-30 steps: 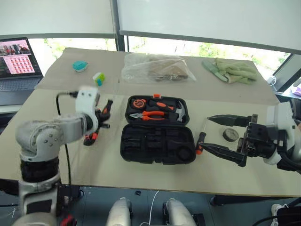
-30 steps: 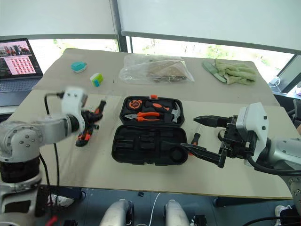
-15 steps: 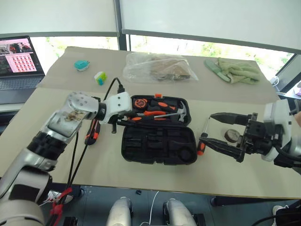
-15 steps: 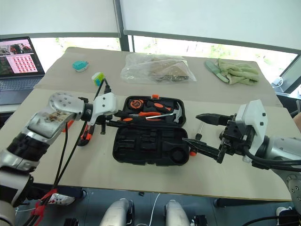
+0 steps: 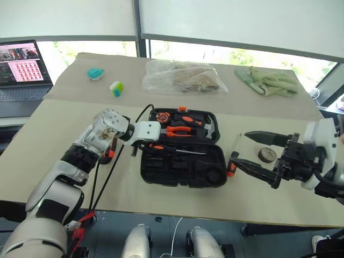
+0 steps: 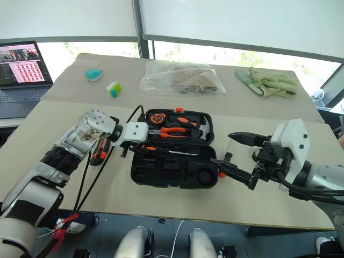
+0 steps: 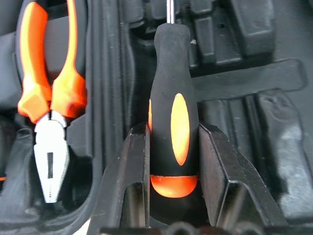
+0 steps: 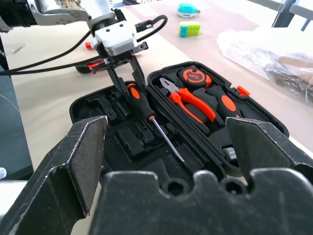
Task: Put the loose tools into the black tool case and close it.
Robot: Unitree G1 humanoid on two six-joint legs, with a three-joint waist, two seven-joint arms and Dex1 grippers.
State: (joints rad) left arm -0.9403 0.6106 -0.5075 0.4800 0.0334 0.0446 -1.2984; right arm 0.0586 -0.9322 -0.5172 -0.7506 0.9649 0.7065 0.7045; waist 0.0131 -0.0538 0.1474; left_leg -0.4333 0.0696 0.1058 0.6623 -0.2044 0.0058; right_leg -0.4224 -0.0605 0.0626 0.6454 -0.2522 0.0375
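Note:
The black tool case (image 5: 180, 181) lies open in the middle of the table. Its far half holds orange-handled pliers (image 7: 49, 98), a hammer and a tape measure. My left gripper (image 5: 152, 145) is shut on the black-orange handle of a thin screwdriver (image 7: 173, 122). It holds the screwdriver low over the case's near half, shaft pointing right. My right gripper (image 5: 240, 148) hovers open just right of the case. Under it lie a second screwdriver (image 5: 233, 158) and a small grey tape roll (image 5: 264, 155). More orange-black tools (image 6: 99, 152) lie left of the case, partly hidden by my left arm.
A clear plastic bag (image 5: 183, 78) and pale green gloves (image 5: 271, 80) lie at the back of the table. A teal item (image 5: 95, 73) and a green block (image 5: 115, 88) sit back left. A laptop (image 5: 21, 70) stands on a side table at far left.
My left arm swung right from the tools beside the case, rolled its wrist and lowered the held screwdriver over the case's near half. The right gripper stayed put.

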